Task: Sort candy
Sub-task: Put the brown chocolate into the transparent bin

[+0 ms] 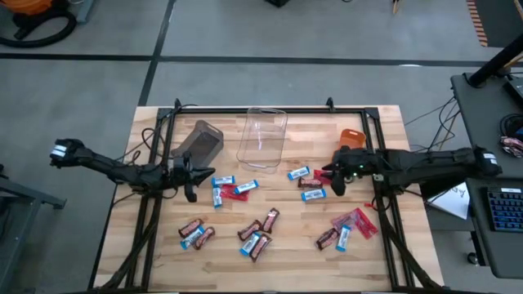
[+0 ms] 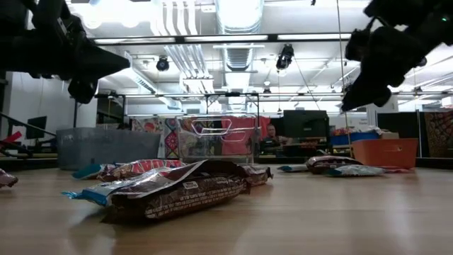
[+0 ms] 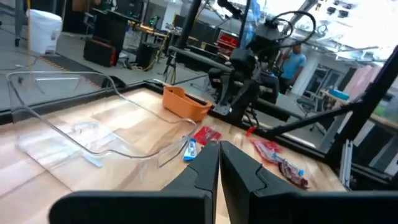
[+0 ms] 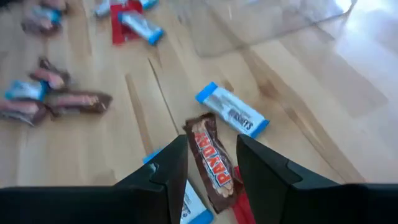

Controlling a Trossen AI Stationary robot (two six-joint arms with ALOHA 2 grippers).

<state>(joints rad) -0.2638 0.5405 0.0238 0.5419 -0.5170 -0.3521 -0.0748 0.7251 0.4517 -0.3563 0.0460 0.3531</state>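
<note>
The right gripper's [image 4: 208, 163] two dark fingers [image 4: 166, 168] are seen parted, with nothing clamped between them; a dark brown bar [image 4: 211, 158] lies flat on the table below the gap. Touching that bar's far end, a blue-and-white bar [image 4: 232, 110] lies at an angle, and a red wrapper [image 4: 241, 208] shows just beside its near end. In the high view the right gripper [image 1: 333, 178] is held above the right-hand cluster of candy, where the brown bar [image 1: 310, 183] lies between two blue-and-white bars [image 1: 298, 173], with an orange bin [image 1: 350, 135] just beyond.

The left gripper's [image 3: 219, 155] fingers [image 3: 205, 165] are pressed together and hold nothing. In the high view the left gripper [image 1: 190, 181] is raised over the left part of the table [image 1: 392, 122], near a grey bin [image 1: 201, 140], with a small group of red and blue-and-white candy [image 1: 231, 188] just to its right.

A clear bin [image 1: 262, 135] lies at the far middle of the table. More candy is scattered along the near side: a mixed pile near the middle [image 1: 258, 233], a few bars to the left [image 1: 196, 233], and red, brown and blue-and-white bars at the right [image 1: 347, 227]. In the low view a dark brown bar [image 2: 180, 193] lies closest to the camera.
</note>
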